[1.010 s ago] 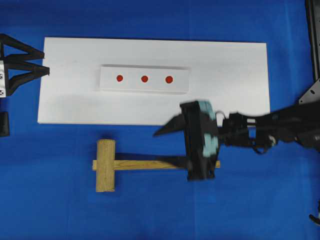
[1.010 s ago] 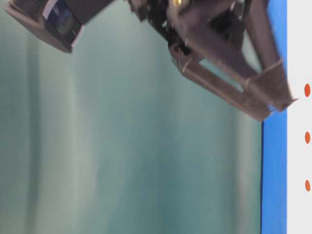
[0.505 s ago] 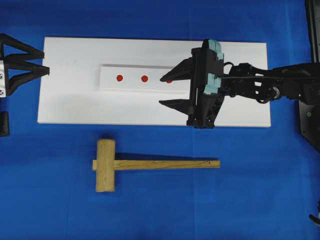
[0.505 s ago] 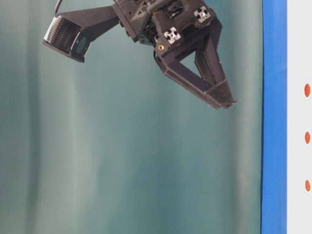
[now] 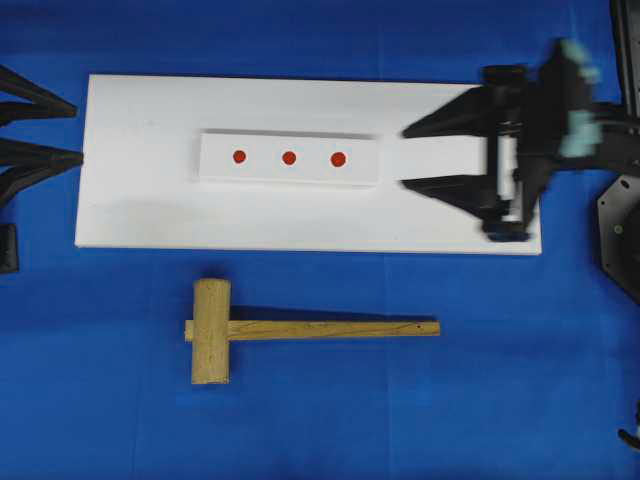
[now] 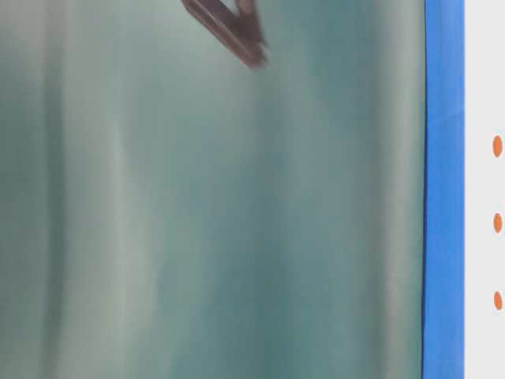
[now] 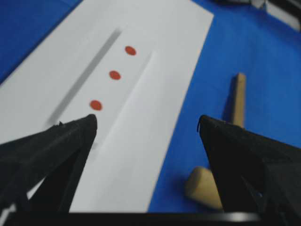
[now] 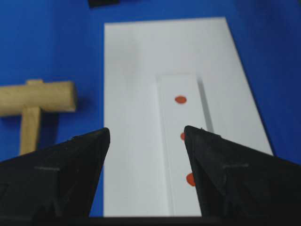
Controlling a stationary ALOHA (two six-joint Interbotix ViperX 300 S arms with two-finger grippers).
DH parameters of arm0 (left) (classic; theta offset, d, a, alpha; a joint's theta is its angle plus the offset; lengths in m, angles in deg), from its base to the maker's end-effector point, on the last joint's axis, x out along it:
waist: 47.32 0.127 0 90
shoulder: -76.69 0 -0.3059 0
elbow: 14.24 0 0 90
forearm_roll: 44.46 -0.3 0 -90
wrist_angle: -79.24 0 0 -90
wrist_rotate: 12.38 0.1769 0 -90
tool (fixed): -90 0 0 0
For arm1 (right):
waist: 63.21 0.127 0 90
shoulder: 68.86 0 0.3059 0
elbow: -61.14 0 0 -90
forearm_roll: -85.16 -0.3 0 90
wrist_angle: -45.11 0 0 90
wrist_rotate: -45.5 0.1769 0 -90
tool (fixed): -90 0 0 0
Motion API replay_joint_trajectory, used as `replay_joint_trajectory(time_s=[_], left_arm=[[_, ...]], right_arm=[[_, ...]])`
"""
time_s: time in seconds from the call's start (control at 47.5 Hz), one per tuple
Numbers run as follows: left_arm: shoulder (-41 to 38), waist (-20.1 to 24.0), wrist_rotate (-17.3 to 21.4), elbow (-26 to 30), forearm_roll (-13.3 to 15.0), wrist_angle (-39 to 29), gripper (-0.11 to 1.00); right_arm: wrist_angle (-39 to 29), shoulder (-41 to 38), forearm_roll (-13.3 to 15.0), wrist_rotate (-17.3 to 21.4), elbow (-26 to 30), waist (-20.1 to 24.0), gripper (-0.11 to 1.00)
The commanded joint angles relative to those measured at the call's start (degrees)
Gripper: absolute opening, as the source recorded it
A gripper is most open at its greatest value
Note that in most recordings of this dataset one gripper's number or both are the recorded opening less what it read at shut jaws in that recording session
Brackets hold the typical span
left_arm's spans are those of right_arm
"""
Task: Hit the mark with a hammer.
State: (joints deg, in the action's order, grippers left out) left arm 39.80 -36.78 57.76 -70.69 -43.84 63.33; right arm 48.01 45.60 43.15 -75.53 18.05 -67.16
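Overhead exterior shows the hammer (image 5: pixel 250 331) lying flat on the blue cloth (image 5: pixel 330 420), below the near edge of the white board (image 5: pixel 140 200) and clear of it — its thick cylindrical head to the left, the slim handle running straight out to the right. No gripper touches it. On the board sits a raised white strip (image 5: pixel 290 178) carrying three red marks (image 5: pixel 289 158) in a row. The right gripper (image 5: pixel 402 156) hangs over the right end of the board, blurred, with its two fingers pointing left toward the strip and standing apart with nothing between them; their tips stop just short of the strip's right end. The left gripper (image 5: pixel 78 130) reaches in from the left edge of the view, its fingers spread wide and empty, the tips at the left border of the board. From the left wrist view the spread fingers (image 7: pixel 70 141) frame the board and the marks, with the hammer's head on the cloth just inside the right-hand finger. The right wrist view looks along the board between its own parted fingers (image 8: pixel 80 160), the hammer's head off to the left on the cloth. The table-level view gives only the right gripper's dark, blurred tip at the top.
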Motion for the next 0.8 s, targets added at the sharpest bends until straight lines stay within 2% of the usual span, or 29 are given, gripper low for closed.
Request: replay_joint_trajectory(time_s=[0.0,0.063,0.168,0.295,0.4,0.505,0.779], left_arm=[[0.7,-0.1,2.9,1.6,-0.2,-1.8,0.89],[1.1,-0.1,5.0,1.7,-0.2,-3.4,0.89],[1.5,-0.1,10.6,1.4,-0.2,-6.4,0.89],[2.6,-0.1,19.2,1.4,-0.1,-9.6,0.89],[4.4,-0.4,23.4,1.5,0.2,-10.0,0.89],[6.8,-1.0,24.9,1.1,0.3,-10.1,0.89],[10.4,-1.2,25.2,-1.3,0.3,-10.2,0.89]], right_arm=[[-0.9,5.4,0.1,0.0,-1.1,-0.4,0.54],[-1.8,9.3,0.1,-0.2,-2.8,-0.9,0.54],[-3.0,14.1,0.7,-0.4,-5.8,-2.7,0.54],[-5.3,18.6,2.4,-0.5,-9.1,-4.9,0.54],[-6.7,21.1,3.9,-0.6,-11.4,-6.4,0.54],[-7.0,22.6,4.7,-0.8,-13.4,-7.1,0.54],[-5.9,24.0,5.1,-0.9,-19.0,-7.4,0.54]])
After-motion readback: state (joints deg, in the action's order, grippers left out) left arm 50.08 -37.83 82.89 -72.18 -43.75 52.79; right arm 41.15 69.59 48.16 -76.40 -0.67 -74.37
